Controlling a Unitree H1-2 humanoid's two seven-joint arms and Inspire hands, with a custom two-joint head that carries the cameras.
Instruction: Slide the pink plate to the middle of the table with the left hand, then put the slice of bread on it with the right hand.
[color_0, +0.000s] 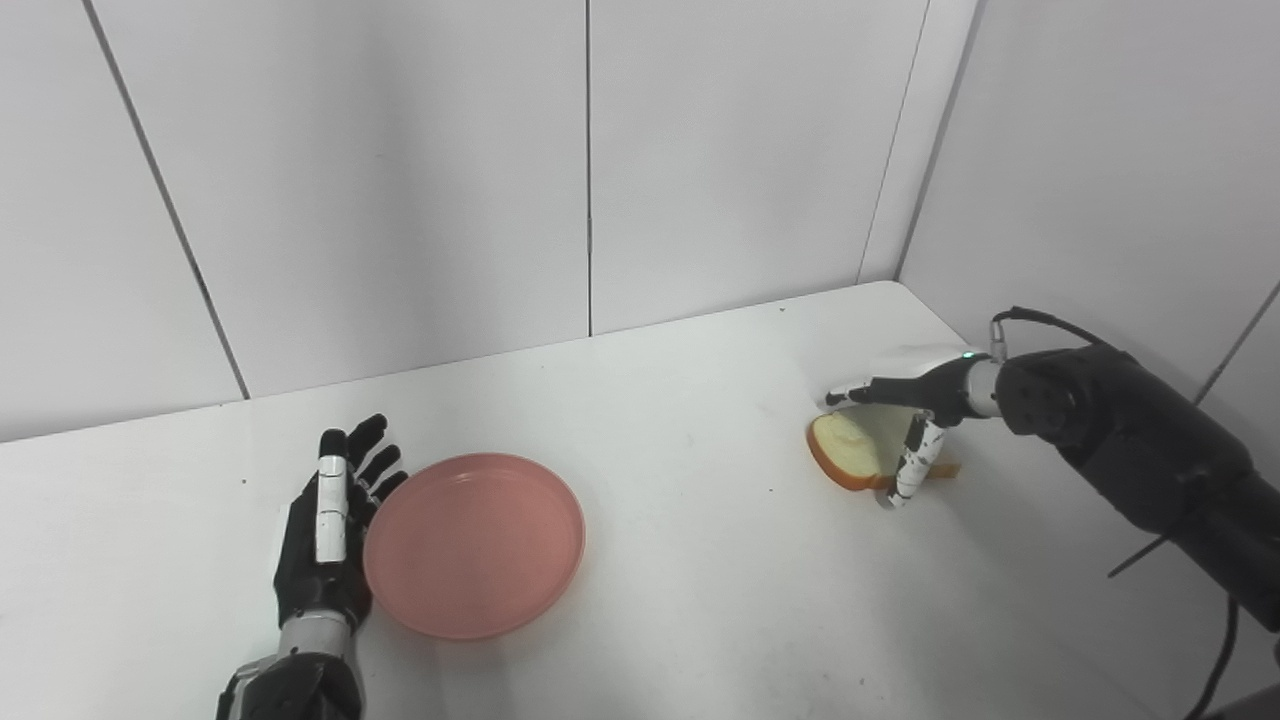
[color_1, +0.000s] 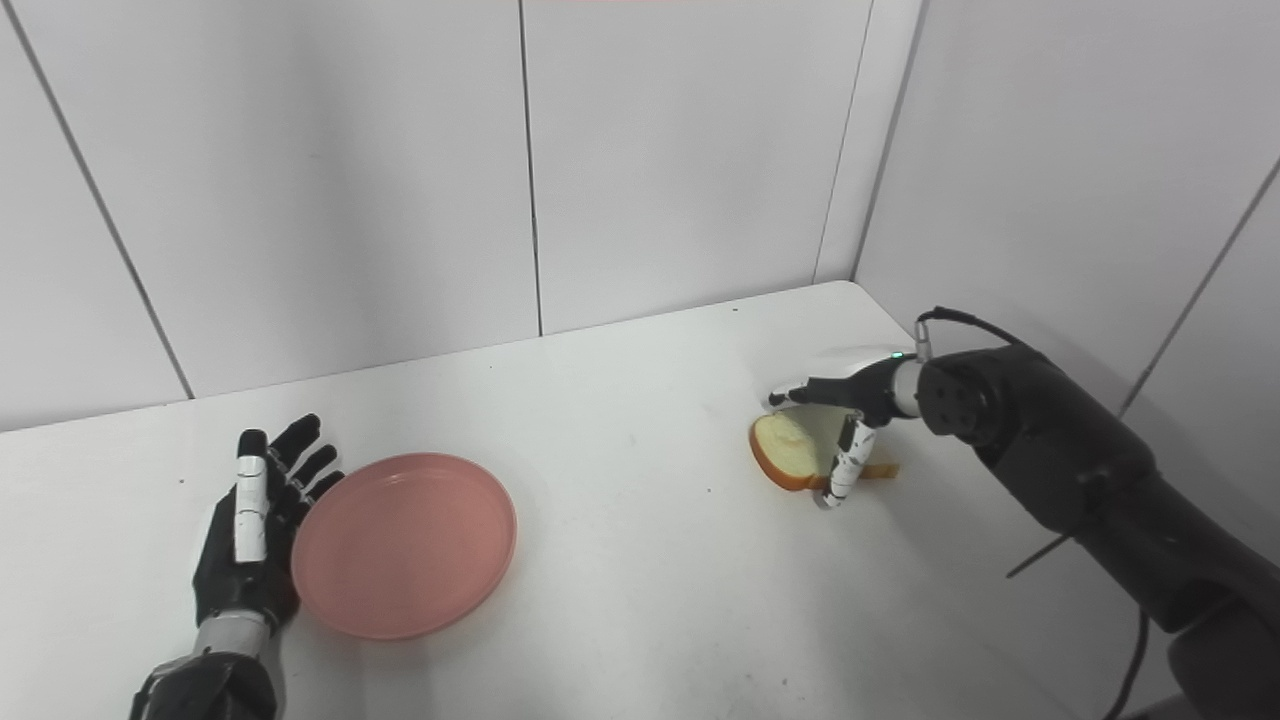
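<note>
Fingers (color_0: 905, 470) seemingly gripping bread slice (color_0: 845, 450), no labels

The left hand (color_1: 245, 545) lies spread beside the pink plate (color_1: 404, 545); the right hand (color_1: 850, 400) grips the tilted bread slice (color_1: 790, 450).

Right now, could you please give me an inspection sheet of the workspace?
Surface: white table, a few small dark specks.
Job's things: pink plate left of centre, nothing on it; slice of bread at the right, tilted up.
Clutter: nothing seen.
Hands: left hand open, flat against the plate's left rim; right hand with fingers curled on the bread.
Cables: black cable looping at the right wrist, another lower along the arm.
Surroundings: white wall panels behind and to the right.
</note>
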